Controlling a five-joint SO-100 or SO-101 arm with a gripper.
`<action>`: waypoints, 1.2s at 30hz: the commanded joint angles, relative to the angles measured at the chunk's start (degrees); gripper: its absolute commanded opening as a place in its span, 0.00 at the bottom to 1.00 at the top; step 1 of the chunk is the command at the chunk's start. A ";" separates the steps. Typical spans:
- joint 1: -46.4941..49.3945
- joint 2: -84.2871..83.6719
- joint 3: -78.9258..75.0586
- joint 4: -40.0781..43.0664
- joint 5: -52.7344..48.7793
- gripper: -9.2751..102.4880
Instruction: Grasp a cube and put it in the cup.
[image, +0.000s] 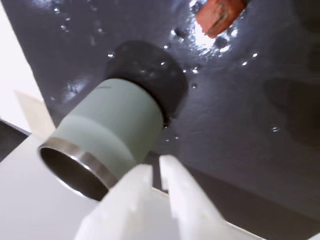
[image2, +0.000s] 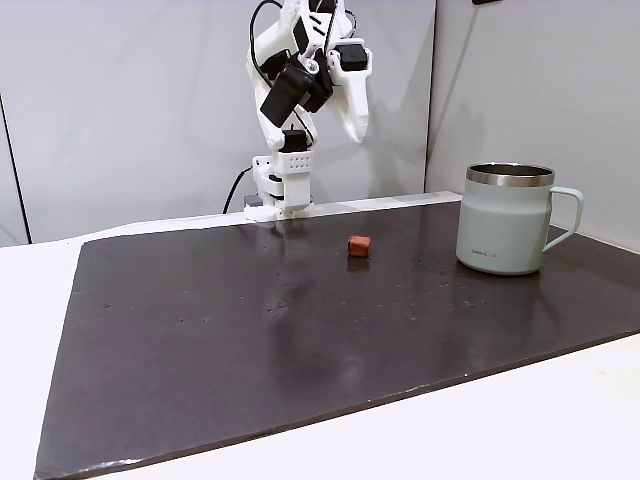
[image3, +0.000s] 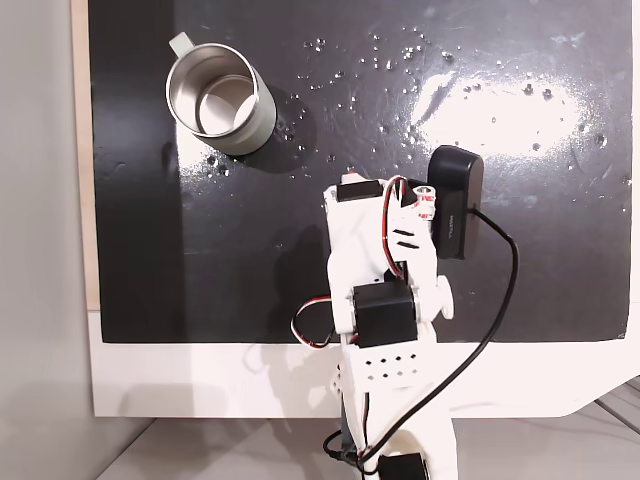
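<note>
White plastic gripper (image: 156, 172) sits closest to the wrist camera, fingers nearly together with just a thin slit between them and nothing held. Right past the fingertips is the cup (image: 107, 132), seeming tipped toward the lens only because of the camera angle, and beyond the cup the cube (image: 218, 15) lies on the dark mat (image: 240, 115), cut off by the top edge.

My worry: the cube is tiny and the mat looks slick and spotted with droplets, so fingers coming down barely parted could nudge it away from the cup instead of straddling it. A low sweep could also clip the cup's rim.

In a fixed view from the side, the cube (image2: 359, 246) sits left of the cup (image2: 505, 219), well apart, with the gripper (image2: 352, 128) high above the desk (image2: 40, 265). In a fixed view from above, the cup (image3: 218, 103) is empty.
</note>
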 joint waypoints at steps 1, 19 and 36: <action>-0.44 -1.49 -4.83 2.55 -3.52 0.08; 6.33 -22.68 -21.97 10.63 -27.25 0.08; 6.24 -39.46 -33.84 15.29 -38.85 0.08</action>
